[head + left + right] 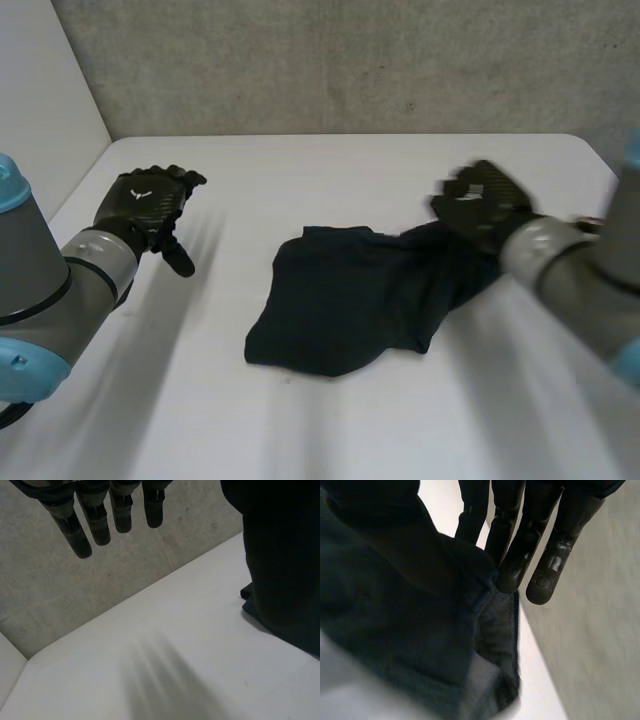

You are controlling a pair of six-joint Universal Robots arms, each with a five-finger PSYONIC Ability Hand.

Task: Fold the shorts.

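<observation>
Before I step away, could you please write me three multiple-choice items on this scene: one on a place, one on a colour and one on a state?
1. Where is the robot's right hand?
A. At the end of the dark navy fabric shorts on the robot's right
B. Under the shorts' middle
C. Beside the left arm

2. What colour is the flat table?
A. Red
B. White
C. Green

3. How is the left hand?
A. Shut on the shorts
B. Open, holding nothing
C. Pressing the shorts flat

Answers: 1 A, the cloth rises up to it in the head view; 2 B, the bare top around the shorts is white; 3 B, its fingers hang straight over bare table, apart from the shorts.
</observation>
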